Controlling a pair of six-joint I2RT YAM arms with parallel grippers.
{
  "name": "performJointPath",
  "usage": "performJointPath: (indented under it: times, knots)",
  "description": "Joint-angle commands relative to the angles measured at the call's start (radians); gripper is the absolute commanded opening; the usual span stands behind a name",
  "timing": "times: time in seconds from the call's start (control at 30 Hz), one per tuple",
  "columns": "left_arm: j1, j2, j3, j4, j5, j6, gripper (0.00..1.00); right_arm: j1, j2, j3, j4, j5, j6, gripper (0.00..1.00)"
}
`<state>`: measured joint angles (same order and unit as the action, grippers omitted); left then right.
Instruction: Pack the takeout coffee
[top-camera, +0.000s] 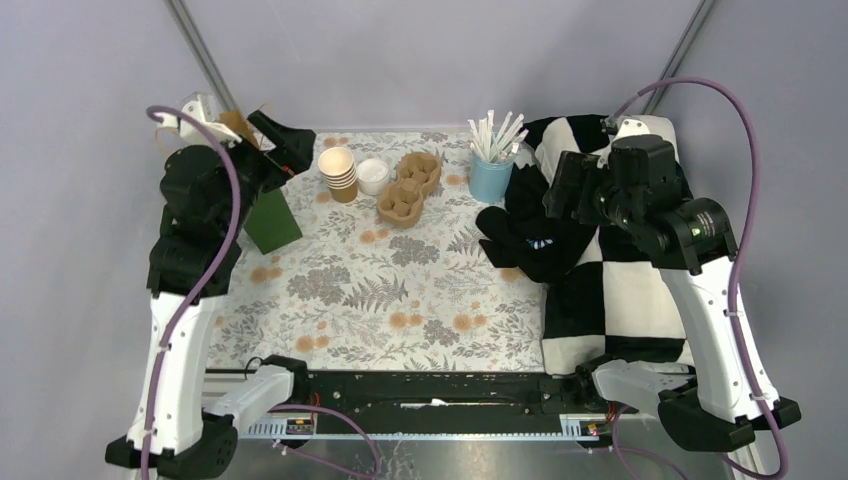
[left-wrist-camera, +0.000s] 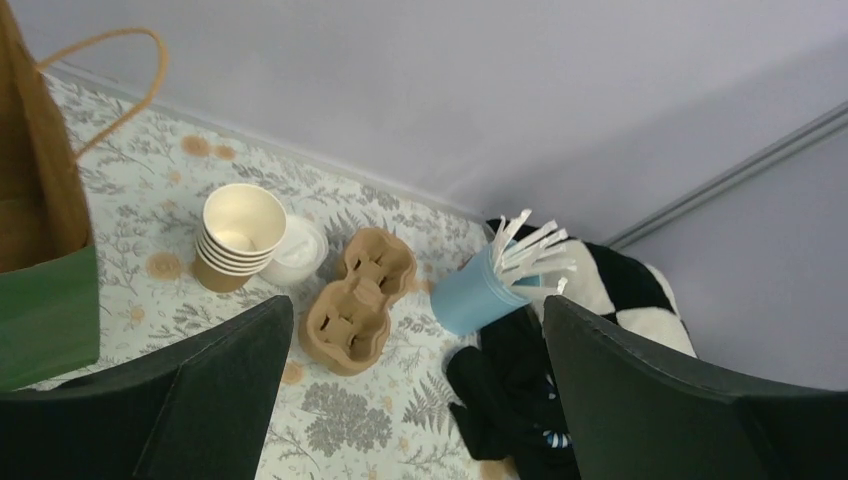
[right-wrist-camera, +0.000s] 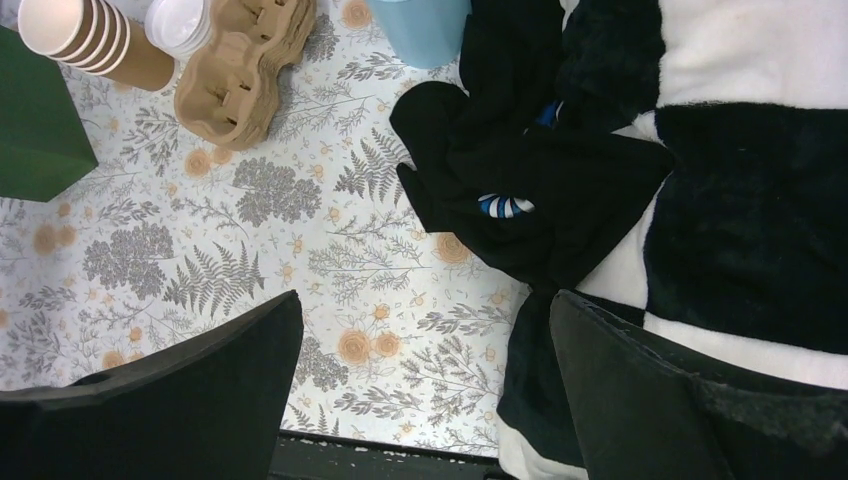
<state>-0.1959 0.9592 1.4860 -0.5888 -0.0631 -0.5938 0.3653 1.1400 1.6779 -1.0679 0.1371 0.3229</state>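
Observation:
The takeout coffee cups (top-camera: 338, 172) are tan kraft paper, cream inside, and stand nested in one stack at the back of the floral mat; they also show in the wrist views (left-wrist-camera: 240, 235) (right-wrist-camera: 85, 35). Round white lids (top-camera: 373, 176) (left-wrist-camera: 297, 250) are stacked just to their right. My left gripper (top-camera: 283, 140) (left-wrist-camera: 415, 330) hangs open above the back left, near the bag, with nothing between its fingers. My right gripper (top-camera: 562, 188) (right-wrist-camera: 425, 300) is open and empty over the black cloth at the right.
A brown pulp cup carrier (top-camera: 410, 186) (left-wrist-camera: 358, 300) lies right of the lids. A light-blue cup of white straws (top-camera: 492, 165) stands behind the black cloth (top-camera: 530, 238). A green and brown paper bag (top-camera: 270, 218) stands at the left. A black-and-white checked blanket (top-camera: 625, 290) covers the right side.

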Motion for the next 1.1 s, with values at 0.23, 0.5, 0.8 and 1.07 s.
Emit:
performJointPath:
  times: [0.23, 0.5, 0.8, 1.07]
  knots:
    - [-0.085, 0.39, 0.144, -0.213, 0.132, 0.09, 0.99, -0.006, 0.025, -0.044, -0.04, -0.063, -0.021, 1.0]
    - [-0.13, 0.752, 0.303, -0.247, -0.037, 0.214, 0.93, -0.006, 0.048, -0.081, -0.081, -0.091, -0.054, 1.0]
    - [-0.105, 1.022, 0.585, -0.271, -0.18, 0.285, 0.59, -0.005, 0.108, -0.093, -0.084, -0.122, -0.062, 1.0]
    - [-0.05, 1.141, 0.693, -0.323, -0.166, 0.279, 0.53, -0.005, 0.176, -0.044, -0.064, -0.102, -0.09, 1.0]
